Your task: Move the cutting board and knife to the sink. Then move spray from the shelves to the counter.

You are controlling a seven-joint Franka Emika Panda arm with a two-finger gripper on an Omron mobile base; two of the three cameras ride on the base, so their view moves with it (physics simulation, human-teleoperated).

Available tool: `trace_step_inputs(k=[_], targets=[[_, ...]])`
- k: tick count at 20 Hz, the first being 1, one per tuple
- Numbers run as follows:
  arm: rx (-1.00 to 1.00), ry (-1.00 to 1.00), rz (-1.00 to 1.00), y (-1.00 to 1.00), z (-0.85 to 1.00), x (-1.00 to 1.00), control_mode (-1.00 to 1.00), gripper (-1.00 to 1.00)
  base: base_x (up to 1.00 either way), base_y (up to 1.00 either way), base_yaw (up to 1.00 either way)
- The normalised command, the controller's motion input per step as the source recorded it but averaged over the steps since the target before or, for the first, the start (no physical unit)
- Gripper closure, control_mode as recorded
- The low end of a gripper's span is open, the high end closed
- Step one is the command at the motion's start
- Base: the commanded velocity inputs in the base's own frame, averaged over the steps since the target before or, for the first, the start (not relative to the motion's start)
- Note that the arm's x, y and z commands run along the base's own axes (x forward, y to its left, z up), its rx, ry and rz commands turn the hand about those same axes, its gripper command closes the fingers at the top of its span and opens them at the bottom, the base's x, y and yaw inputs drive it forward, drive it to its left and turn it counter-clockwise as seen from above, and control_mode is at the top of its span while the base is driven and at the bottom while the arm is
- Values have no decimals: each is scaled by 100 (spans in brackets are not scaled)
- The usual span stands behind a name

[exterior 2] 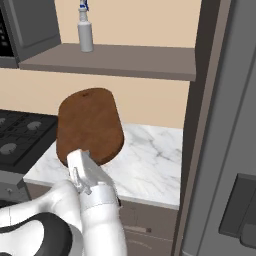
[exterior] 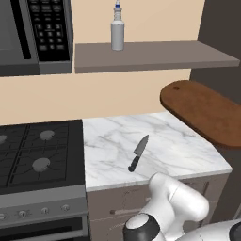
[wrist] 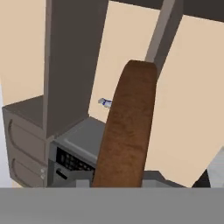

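The dark reddish-brown cutting board (exterior 2: pixel 90 125) hangs tilted in the air above the white marble counter (exterior 2: pixel 150 160), its hole end uppermost. My gripper (exterior 2: pixel 79 159) is shut on its lower end; the fingertips are hidden behind the board. In the left base view the cutting board (exterior: pixel 202 113) hovers over the counter's (exterior: pixel 113 146) right edge. The black-handled knife (exterior: pixel 138 153) lies flat on the marble, apart from the board. The spray (exterior: pixel 117 28) stands upright on the shelves (exterior: pixel 160 54), and the spray (exterior 2: pixel 85 31) also shows in the right base view. The sink is out of view.
A gas stove (exterior: pixel 37 150) adjoins the counter on the left, with a microwave (exterior: pixel 33 33) above it. A tall grey fridge panel (exterior 2: pixel 225 125) closes off the right side. The shelf (exterior 2: pixel 125 60) overhangs the back of the counter.
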Motion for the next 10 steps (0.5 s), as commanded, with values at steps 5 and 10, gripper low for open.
trace_step_inputs(k=[5,10], targets=[[-13,14,27,-2,100,-52,-100,100,0,0,0],[-10,10,31,-5,85,-61,-100,100,0,0,0]])
